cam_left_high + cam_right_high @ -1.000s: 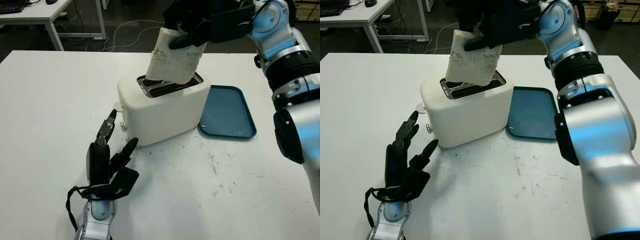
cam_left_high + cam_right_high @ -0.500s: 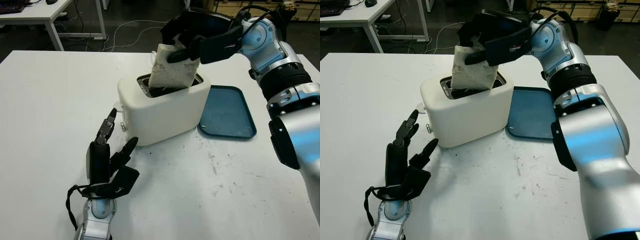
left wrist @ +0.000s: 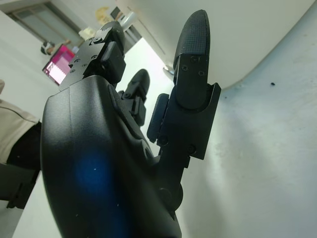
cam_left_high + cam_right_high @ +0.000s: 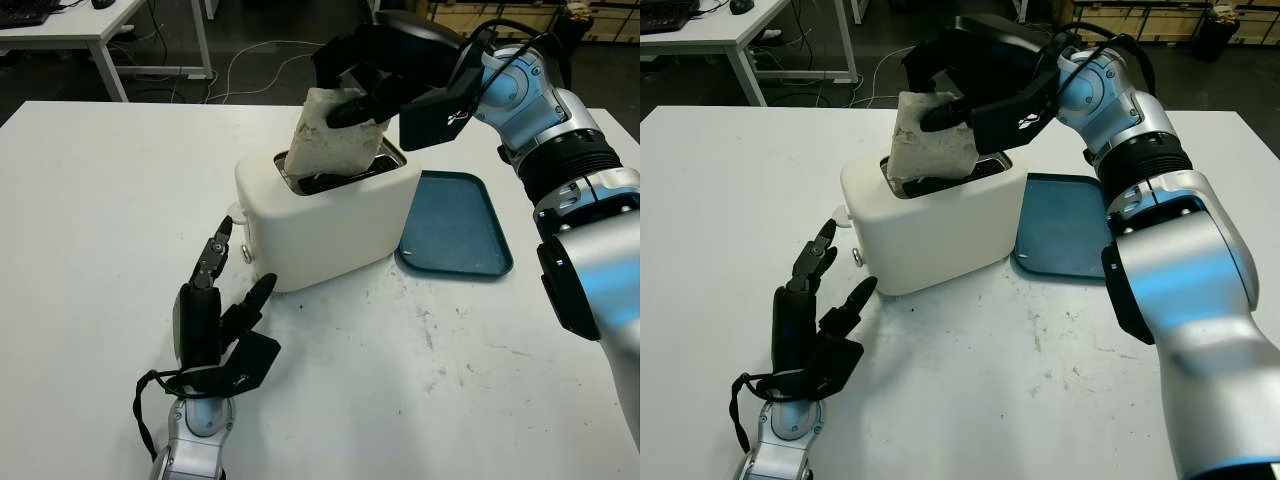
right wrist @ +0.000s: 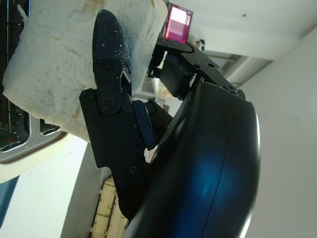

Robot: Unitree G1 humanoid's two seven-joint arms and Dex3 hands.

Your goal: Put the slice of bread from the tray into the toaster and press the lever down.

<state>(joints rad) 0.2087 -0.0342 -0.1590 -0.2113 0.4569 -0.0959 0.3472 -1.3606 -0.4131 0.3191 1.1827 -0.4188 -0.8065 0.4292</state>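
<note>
Nearest to us, at the near left of the white table (image 4: 90,230), our left hand (image 4: 215,335) is open and holds nothing; it sits just short of the toaster, its fingertips pointing toward the toaster's near left end. In the left wrist view one finger (image 3: 190,49) stands up close against the toaster's pale side, though we cannot tell whether it touches.

Beyond that hand stands the white toaster (image 4: 325,225), near the middle of the table, with its slots facing up. A small knob (image 4: 246,254) and the lever (image 4: 237,212) show on its near left end, facing our left hand.

To the right of the toaster, just beside it, lies the blue tray (image 4: 455,225), flat on the table.

Farther back, our right hand (image 4: 375,70) reaches in over the top of the toaster from the right. It pinches the slice of bread (image 4: 335,135) at its upper edge, with a finger (image 5: 111,54) pressed across the crumbly face in the right wrist view. The slice stands tilted, its top leaning right, and its lower edge is just over the toaster's slots, not yet in.

Behind the table we see a dark floor with cables and another white table (image 4: 75,30) at the far left.
</note>
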